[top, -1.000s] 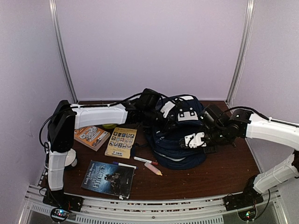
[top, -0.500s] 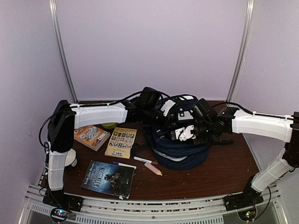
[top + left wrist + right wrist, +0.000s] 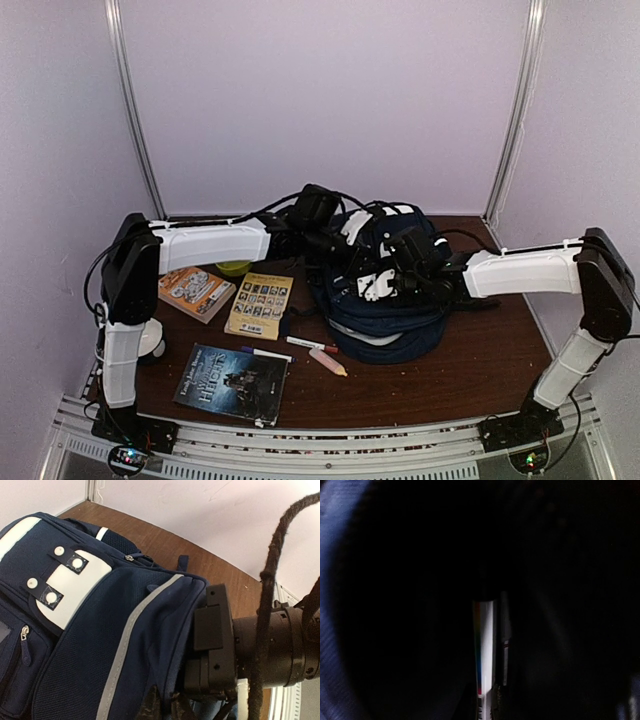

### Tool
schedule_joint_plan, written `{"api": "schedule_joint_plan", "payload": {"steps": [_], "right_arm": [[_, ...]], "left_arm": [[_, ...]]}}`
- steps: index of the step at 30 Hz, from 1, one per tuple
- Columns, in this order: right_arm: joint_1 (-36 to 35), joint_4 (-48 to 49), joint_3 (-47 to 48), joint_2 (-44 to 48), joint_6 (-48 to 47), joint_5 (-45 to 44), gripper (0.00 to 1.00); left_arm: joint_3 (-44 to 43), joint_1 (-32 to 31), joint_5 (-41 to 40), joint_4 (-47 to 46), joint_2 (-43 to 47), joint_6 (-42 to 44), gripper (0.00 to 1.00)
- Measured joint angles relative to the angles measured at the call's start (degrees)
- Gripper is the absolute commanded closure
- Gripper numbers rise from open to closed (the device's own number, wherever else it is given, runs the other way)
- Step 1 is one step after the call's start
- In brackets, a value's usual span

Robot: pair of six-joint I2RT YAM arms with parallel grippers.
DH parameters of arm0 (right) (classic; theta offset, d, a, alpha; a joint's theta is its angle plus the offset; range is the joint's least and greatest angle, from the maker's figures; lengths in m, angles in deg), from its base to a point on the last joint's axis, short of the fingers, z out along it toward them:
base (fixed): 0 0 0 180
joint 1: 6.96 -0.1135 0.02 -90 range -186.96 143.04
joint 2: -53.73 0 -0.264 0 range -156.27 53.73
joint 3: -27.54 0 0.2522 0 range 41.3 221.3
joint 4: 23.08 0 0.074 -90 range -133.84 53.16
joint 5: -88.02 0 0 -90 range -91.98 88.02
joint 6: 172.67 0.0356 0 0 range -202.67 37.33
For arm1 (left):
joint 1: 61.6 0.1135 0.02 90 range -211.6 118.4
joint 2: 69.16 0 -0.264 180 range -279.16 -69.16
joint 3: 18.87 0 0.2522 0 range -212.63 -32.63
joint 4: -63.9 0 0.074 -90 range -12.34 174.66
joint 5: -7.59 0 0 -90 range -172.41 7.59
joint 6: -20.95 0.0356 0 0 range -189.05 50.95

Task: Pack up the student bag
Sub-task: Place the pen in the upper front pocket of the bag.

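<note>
The student bag, navy with white patches and a grey stripe, lies at the table's middle back. My left gripper is shut on the fabric edge of the bag's opening and holds it up. The right arm's wrist reaches into that opening from the right, and its fingers are hidden in the top view. In the dark right wrist view, my right gripper is shut on a white marker with a coloured stripe. That marker points into the bag's interior, whose blue lining shows at the left.
Left of the bag lie an orange book, a yellow book and a dark book near the front. Loose markers and a pink one lie between the books and the bag. A green object sits behind the yellow book.
The right arm has swung left from the bag's right side, and its gripper has gone into the opening. The left arm has barely moved and keeps its hold on the bag's edge.
</note>
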Motion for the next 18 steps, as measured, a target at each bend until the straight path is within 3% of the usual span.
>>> {"api": "schedule_joint_plan", "payload": {"steps": [7,13,18], "right_arm": [[0.13,6.19,-0.44,-2.97,-2.19,-1.90,0.68],[0.28,7.48,-2.05,-1.97,-2.14,-2.08,0.65],[0.37,3.91,-3.65,4.22,0.44,-0.35,0.64]], "left_arm": [[0.00,1.03,-0.72,-0.31,0.00,-0.44,0.92],[0.02,0.92,-0.50,-0.98,0.00,-0.55,0.92],[0.09,0.22,0.50,-2.29,0.00,-0.63,0.92]]}}
